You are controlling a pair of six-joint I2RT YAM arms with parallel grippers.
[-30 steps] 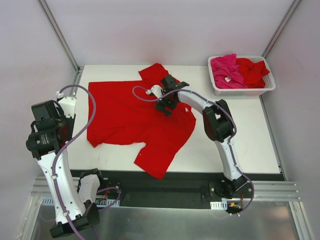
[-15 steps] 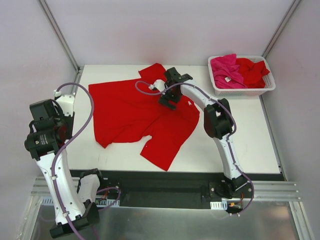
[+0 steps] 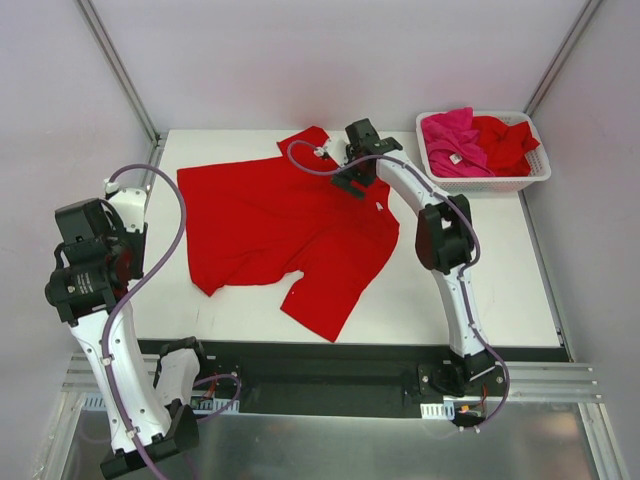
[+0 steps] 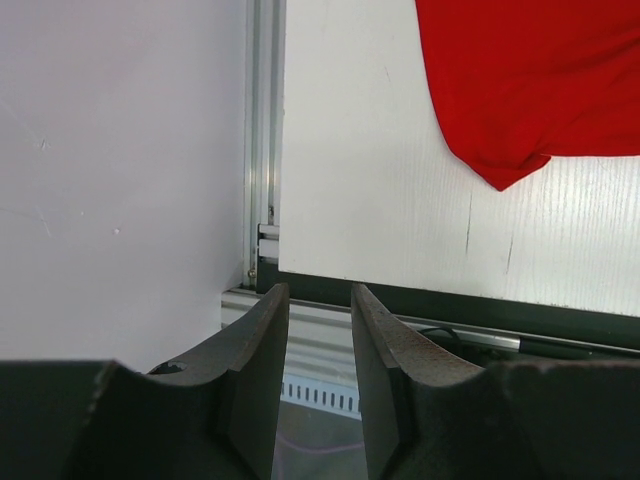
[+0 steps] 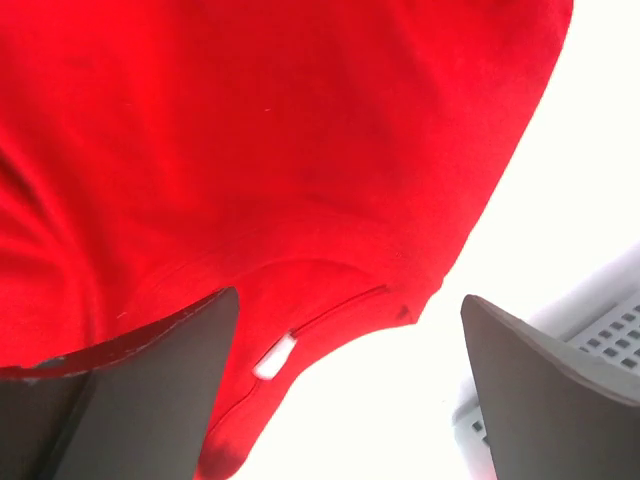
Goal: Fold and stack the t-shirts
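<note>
1. Top external view
   - One red t-shirt [image 3: 280,225] lies spread on the table [image 3: 480,270], left of centre. One sleeve points to the far edge and the other trails toward the near edge.
   - The right gripper [image 3: 352,172] hangs over the collar end of that shirt. From here I cannot make out its fingers against the black housing.
   - The left arm [image 3: 90,262] is folded up beyond the table's left edge, and its fingers are hidden under the wrist.
   - A white basket [image 3: 487,183] stands at the far right corner. It holds a pink t-shirt [image 3: 452,135] and a second red t-shirt [image 3: 507,142], both bunched up and only partly visible.

2. Left wrist view
   - The left gripper [image 4: 320,375] has its jaws a narrow gap apart with nothing between them.
   - Only one corner of the red t-shirt shows, at upper right on the table. The rest is cut off.
   - A grey wall [image 4: 120,150] and a metal rail [image 4: 262,120] fill the left side.

3. Right wrist view
   - The right gripper [image 5: 347,300] has its jaws spread wide and holds nothing.
   - The red t-shirt's collar and its small white neck label [image 5: 275,357] lie below the jaws.
   - The tabletop is washed out, and only a blurred corner of the basket shows at lower right.
</note>
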